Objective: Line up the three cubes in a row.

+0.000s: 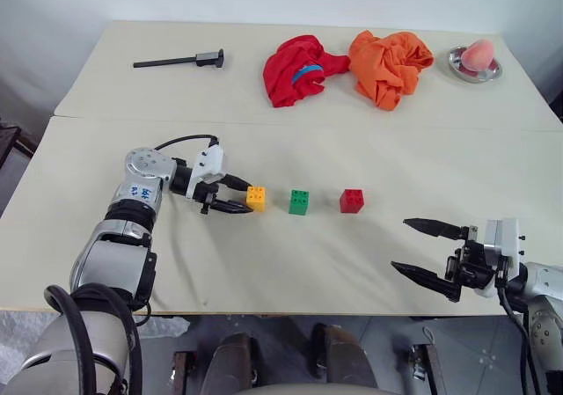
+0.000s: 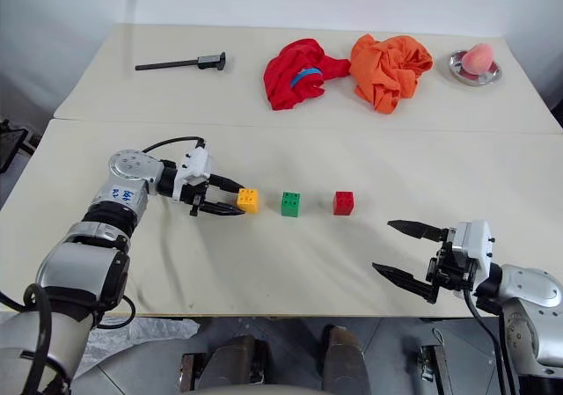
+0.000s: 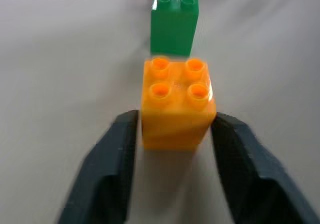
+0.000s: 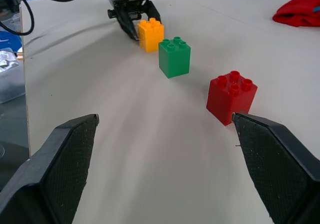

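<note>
The three cubes stand in a row on the cream table: the yellow-orange cube on the left, the green cube in the middle, the red cube on the right, with small gaps between them. My left gripper reaches in from the left, open, and the yellow-orange cube sits on the table between its fingers, which stand close at either side. My right gripper hovers open and empty near the front right, short of the red cube.
At the back lie a red cloth and an orange cloth. A metal dish with a pink object sits at the back right, and a black tool at the back left. A seam crosses the table behind the cubes.
</note>
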Robot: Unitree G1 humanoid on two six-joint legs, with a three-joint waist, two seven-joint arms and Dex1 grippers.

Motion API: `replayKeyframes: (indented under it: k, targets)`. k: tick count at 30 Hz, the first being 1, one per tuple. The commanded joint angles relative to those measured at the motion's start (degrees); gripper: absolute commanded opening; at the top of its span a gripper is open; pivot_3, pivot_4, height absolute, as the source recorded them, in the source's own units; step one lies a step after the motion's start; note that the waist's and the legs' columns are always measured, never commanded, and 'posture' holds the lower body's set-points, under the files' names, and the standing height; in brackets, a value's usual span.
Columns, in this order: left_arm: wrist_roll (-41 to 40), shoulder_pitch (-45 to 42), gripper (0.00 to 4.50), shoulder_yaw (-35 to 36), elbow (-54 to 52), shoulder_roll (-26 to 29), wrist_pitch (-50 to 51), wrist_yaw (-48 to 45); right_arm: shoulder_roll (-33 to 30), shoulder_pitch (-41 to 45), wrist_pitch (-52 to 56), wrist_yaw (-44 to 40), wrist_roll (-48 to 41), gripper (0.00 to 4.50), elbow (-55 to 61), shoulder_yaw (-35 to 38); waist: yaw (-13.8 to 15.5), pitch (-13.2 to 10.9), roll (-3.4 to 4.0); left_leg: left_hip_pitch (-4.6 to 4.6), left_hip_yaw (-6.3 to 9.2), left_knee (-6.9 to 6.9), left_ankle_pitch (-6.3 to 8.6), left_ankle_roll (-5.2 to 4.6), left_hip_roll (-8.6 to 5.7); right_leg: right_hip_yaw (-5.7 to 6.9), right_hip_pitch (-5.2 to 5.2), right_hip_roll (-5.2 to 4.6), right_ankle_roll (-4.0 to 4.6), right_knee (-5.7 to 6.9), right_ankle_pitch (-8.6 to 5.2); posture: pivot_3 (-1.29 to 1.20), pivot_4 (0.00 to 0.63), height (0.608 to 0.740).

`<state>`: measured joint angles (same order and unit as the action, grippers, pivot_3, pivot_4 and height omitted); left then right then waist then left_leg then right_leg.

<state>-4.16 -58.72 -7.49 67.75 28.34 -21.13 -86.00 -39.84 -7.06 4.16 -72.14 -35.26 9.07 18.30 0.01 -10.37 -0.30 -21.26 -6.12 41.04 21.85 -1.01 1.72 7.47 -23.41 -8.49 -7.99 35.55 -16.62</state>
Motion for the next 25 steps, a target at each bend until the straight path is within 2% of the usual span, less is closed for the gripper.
replayKeyframes:
  k: [1,3,4,6,9,12,17,22,25]
  targets:
    - [-1.5,-0.2,3.64,2.7,-1.0,1.3,0.1,-3.0,0.6,0.2,-1.1,0.2,-0.8,4.5,1.1,0.6,0.0,0.0,0.0,0.0,0.0,0.0,0.0,0.0,0.0,0.0,0.0,0.0,0.0,0.0,0.0,0.0,0.15,0.74]
    - [-6.8,1.7,4.27,6.5,-5.0,3.1,3.7,-5.5,-0.2,0.4,2.1,0.2,-3.0,4.5,0.4,1.1,0.0,0.0,0.0,0.0,0.01,0.0,0.0,0.0,0.01,0.01,0.0,0.0,0.0,0.0,0.0,0.0,0.15,0.74]
    - [-9.5,3.5,4.43,8.0,-8.2,4.5,6.0,-6.2,-0.4,0.9,2.6,-0.1,-3.5,4.5,-0.2,1.4,-0.3,0.0,0.0,0.0,0.02,0.0,0.0,0.0,0.02,0.0,0.0,0.0,0.0,0.01,0.0,0.0,0.15,0.74]
    - [-14.9,8.9,4.43,10.0,-16.9,8.2,11.4,-6.5,-1.4,1.4,6.3,-0.2,-5.8,4.5,-0.6,2.0,-0.6,0.0,0.01,0.02,0.03,-0.01,0.0,0.0,0.06,-0.02,-0.03,0.01,0.01,0.03,-0.01,0.0,0.15,0.74]
    - [-19.8,21.0,4.43,15.1,-30.9,14.3,18.2,-4.4,-0.6,6.9,1.6,-1.8,-4.6,4.5,-5.3,2.6,-1.7,0.0,0.03,0.09,0.26,-0.03,0.0,0.0,0.09,-0.05,-0.03,0.0,0.03,0.07,-0.01,0.0,0.15,0.74]
    - [-23.0,28.8,4.43,20.3,-38.5,17.4,20.0,-0.2,-1.4,10.3,-0.5,-4.6,-3.9,4.5,-7.6,2.2,-1.4,0.0,0.03,0.13,0.45,0.0,0.0,0.0,0.09,-0.09,-0.02,-0.02,0.02,0.09,-0.01,0.0,0.15,0.74]
    - [-24.7,34.9,4.43,25.9,-39.3,20.1,18.9,0.3,-3.1,14.9,-0.1,-8.4,-3.6,4.5,-11.0,1.4,0.4,0.0,0.03,0.08,0.57,0.14,0.0,0.0,0.03,0.0,0.07,-0.1,0.02,0.12,-0.01,0.0,0.15,0.74]
    - [-21.7,37.5,4.43,26.3,-39.3,19.3,14.0,4.0,-4.0,21.1,-0.3,-11.6,-2.4,4.5,-15.9,-0.4,0.6,0.0,0.06,0.1,0.38,0.12,0.01,-0.02,0.01,-0.01,0.08,-0.09,0.02,0.1,-0.01,0.0,0.15,0.74]
    - [-21.8,36.8,4.43,25.0,-39.6,18.7,15.3,4.1,-4.2,23.0,0.0,-12.4,-1.1,4.5,-18.2,-1.3,0.6,0.0,0.06,0.08,0.1,0.12,0.01,-0.01,0.03,0.05,0.07,-0.07,0.02,0.11,-0.01,0.0,0.15,0.74]
